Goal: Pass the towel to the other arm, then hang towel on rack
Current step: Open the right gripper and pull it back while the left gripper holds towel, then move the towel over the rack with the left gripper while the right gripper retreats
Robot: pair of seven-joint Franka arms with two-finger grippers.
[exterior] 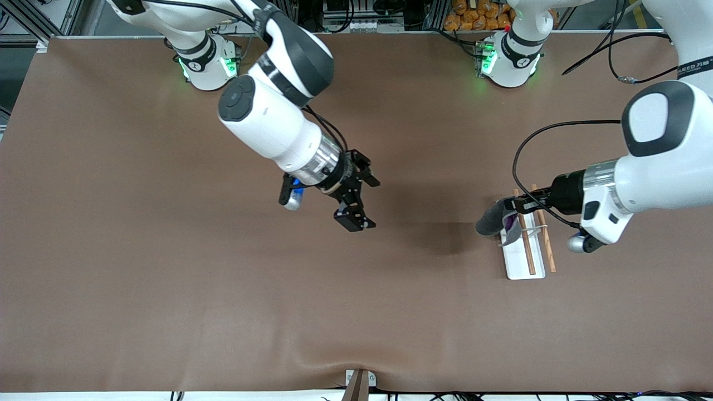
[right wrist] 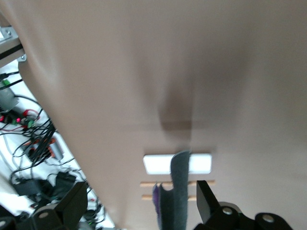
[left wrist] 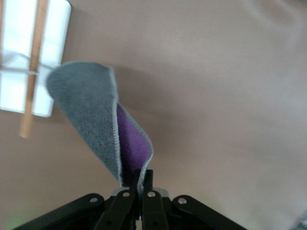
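Handover done: left gripper (exterior: 515, 207) grasps the towel (exterior: 493, 220) over the rack (exterior: 526, 253); hanging remains. Right gripper (exterior: 356, 195), fingers spread and empty, waits over mid-table.

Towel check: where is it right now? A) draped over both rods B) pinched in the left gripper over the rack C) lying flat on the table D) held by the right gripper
B: the left gripper is shut on the towel, which hangs over the rack.
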